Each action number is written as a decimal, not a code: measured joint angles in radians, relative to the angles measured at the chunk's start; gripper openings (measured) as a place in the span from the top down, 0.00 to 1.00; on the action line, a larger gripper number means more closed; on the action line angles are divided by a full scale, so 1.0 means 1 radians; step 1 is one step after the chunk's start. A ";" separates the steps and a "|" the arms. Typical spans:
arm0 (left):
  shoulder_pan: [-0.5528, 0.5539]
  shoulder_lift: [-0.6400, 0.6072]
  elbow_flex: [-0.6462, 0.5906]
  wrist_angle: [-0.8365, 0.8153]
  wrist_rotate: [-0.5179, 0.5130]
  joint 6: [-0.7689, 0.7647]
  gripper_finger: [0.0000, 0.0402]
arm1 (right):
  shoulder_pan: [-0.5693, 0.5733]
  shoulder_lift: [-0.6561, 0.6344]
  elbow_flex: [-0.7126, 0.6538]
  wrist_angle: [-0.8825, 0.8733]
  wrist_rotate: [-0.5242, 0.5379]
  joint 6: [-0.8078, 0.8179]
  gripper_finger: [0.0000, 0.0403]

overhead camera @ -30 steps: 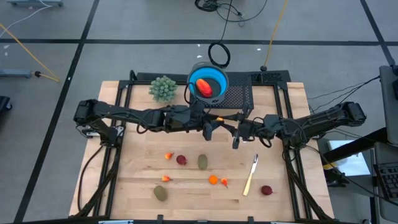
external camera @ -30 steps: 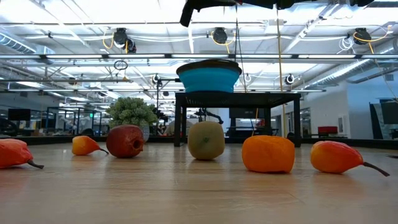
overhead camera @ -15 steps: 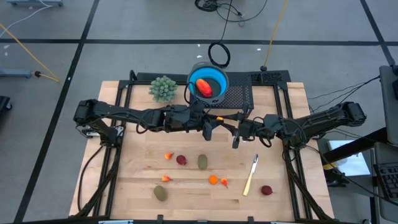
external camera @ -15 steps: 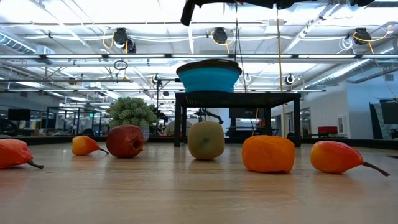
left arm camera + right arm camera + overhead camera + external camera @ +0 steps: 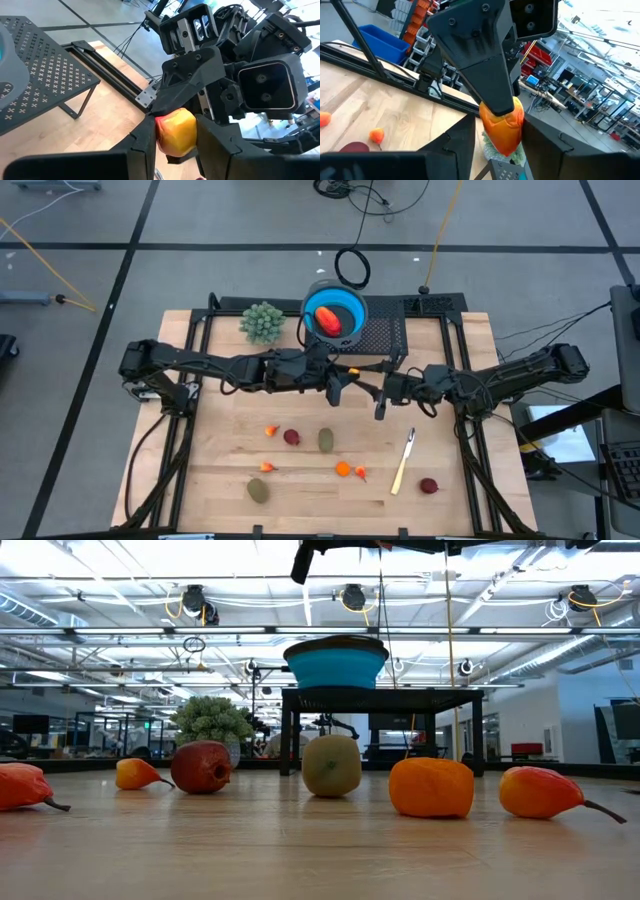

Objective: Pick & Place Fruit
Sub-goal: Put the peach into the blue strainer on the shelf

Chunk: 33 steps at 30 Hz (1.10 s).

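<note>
A small orange-yellow fruit (image 5: 175,131) hangs in the air above the table's middle, between my two grippers, which face each other. My left gripper (image 5: 175,142) is shut on it. My right gripper (image 5: 500,145) stands open, its fingers close on either side of the same fruit (image 5: 502,127). In the high view the fruit (image 5: 352,368) shows between the left gripper (image 5: 343,378) and the right gripper (image 5: 374,383). On the table lie a dark red fruit (image 5: 291,437), an olive one (image 5: 326,440) and an orange one (image 5: 343,470). A red-orange fruit (image 5: 327,320) lies in the blue bowl (image 5: 356,304). My left gripper pinches the small fruit by its two sides (image 5: 161,134) between its two fingers. The fingers come nearly level from the table's left side. The fruit is lifted clear of the table, between the right gripper's fingers.
The bowl stands on a black perforated stand (image 5: 388,335) at the far middle. A pale-green plant ball (image 5: 262,322) sits left of it. A pale utensil (image 5: 403,463), a second olive fruit (image 5: 258,491) and a dark red one (image 5: 429,485) lie nearer the front edge.
</note>
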State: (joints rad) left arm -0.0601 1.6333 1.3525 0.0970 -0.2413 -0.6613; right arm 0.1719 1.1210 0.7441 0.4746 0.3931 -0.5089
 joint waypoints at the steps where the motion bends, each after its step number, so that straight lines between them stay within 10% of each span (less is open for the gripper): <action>1: 0.000 0.000 0.000 -0.002 0.000 0.000 0.73 | 0.000 0.000 0.000 -0.006 0.000 0.000 0.62; 19: 0.022 -0.001 0.000 -0.009 -0.001 0.037 0.73 | 0.001 -0.002 -0.001 -0.103 0.186 0.094 0.52; 33: 0.174 -0.002 0.000 -0.012 0.066 0.222 0.73 | 0.000 -0.062 -0.002 -0.335 0.015 0.373 0.95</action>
State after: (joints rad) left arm 0.1136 1.6314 1.3529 0.0853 -0.1755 -0.4391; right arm 0.1722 1.0586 0.7422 0.1394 0.4083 -0.1359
